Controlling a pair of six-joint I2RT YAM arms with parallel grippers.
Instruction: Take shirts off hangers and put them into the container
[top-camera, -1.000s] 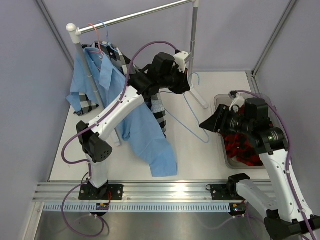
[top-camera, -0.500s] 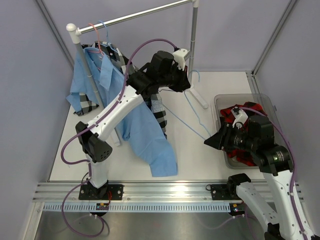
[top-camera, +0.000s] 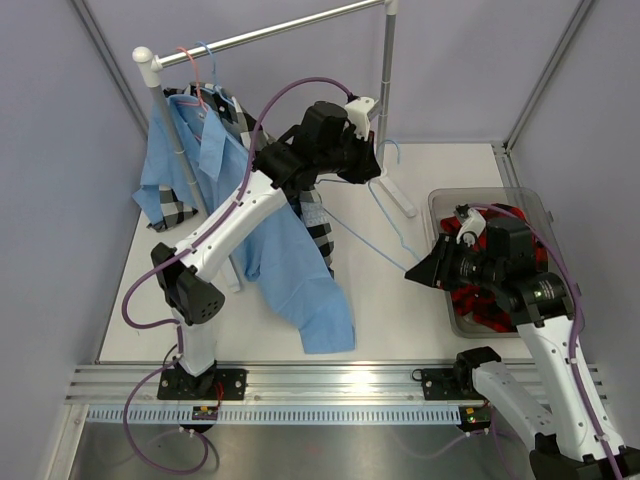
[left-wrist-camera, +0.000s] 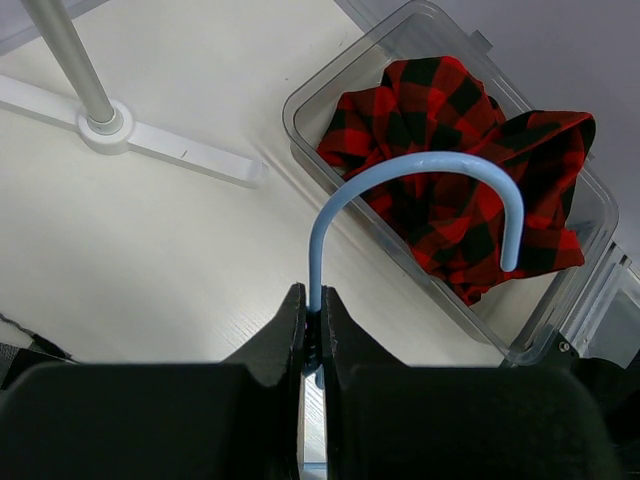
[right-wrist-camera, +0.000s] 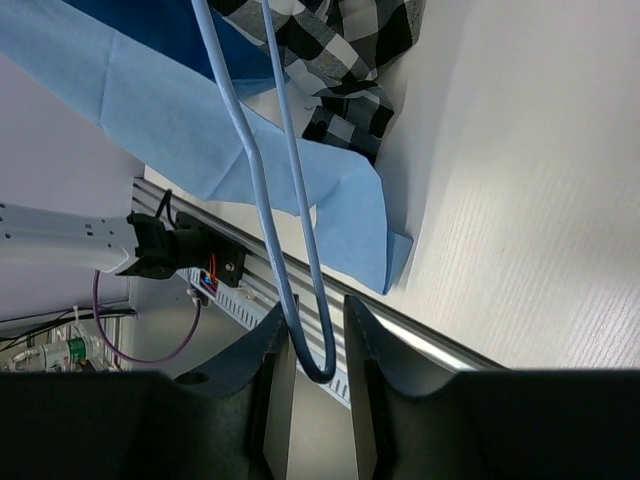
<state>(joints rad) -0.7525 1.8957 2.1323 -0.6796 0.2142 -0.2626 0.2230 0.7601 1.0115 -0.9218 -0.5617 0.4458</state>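
The silver rail (top-camera: 270, 32) is spanning the far left of the table (top-camera: 400, 310), and 2 shirts are hanging from its left end. The light blue shirt (top-camera: 300, 285) is draping down toward the near edge, with the check shirt (top-camera: 320, 238) showing behind it. Their hooks, on the pink hanger (top-camera: 184, 52) and a blue hanger (top-camera: 207, 48), are sitting on the rail. At the right, the container (top-camera: 436, 205) is holding the red plaid shirt (left-wrist-camera: 440, 100), which is lying bunched inside.

Between rail and container, the bare hanger (left-wrist-camera: 420, 163) is hanging in the air between the 2 arms, slanting from far left to near right. The left gripper (left-wrist-camera: 313, 330) is pinching its neck just under the hook, jaws tight on the wire. The right gripper (right-wrist-camera: 318, 362) is straddling the lower corner bend with narrow jaws. The wire is touching 1 jaw while a sliver of gap is showing at the other, so it is looking not yet clamped.

This wire is likely behaving as light, springy and smooth, twisting easily under 1 grip, so the neck and corner bends are offering the surest holds. The 2 hung shirts are looking soft and limp, well left of both grippers. Taking them at the collar or shoulder is probably making them slide off cleanly.
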